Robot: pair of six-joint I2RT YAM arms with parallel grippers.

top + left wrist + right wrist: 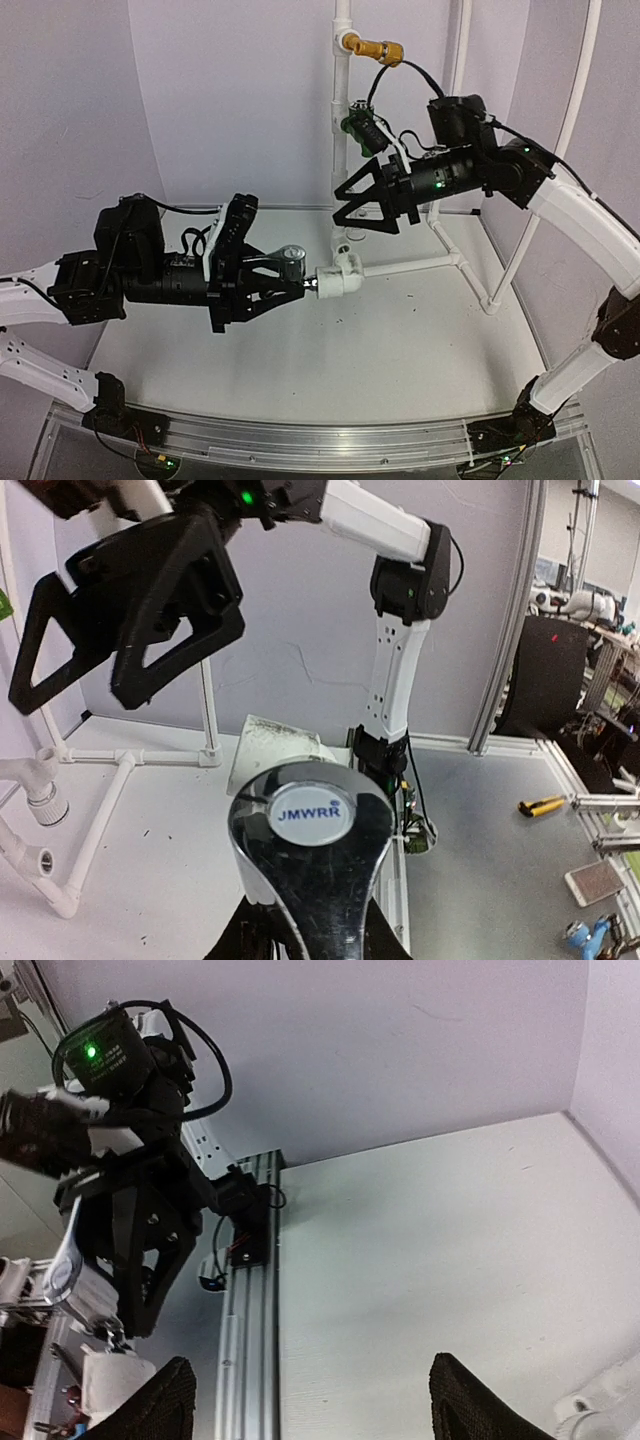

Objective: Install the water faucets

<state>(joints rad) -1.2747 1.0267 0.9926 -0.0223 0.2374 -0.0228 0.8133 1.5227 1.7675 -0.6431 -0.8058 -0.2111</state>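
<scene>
Close to me, at the middle left of the top view, my left fingers (pixel 262 285) are pressed tight on the silver tap (pixel 292 256). Its shiny handle points up, and its nose touches the white fitting (pixel 340 283) just to the right. That fitting sits on the tap's nose, held up in the air, apart from the white pipe frame (pixel 425 264). I cannot tell if the tap is all the way in.

I think the job now is to get the tap snug in that round hole. To do it well, I should keep the tap in one straight line with the fitting, push gently, and not let it tip. If it goes in crooked, it may jam or pop out. I should hold on until it sits firm.

A bit farther back, my right fingers (pixel 352 205) are spread wide and hold nothing. They hang above the fitting, not touching it. They could come down and steady the fitting, I think.

Farther back, a green tap (pixel 352 125) is on the tall pipe. At the very top sits a yellow tap (pixel 380 48).
</scene>
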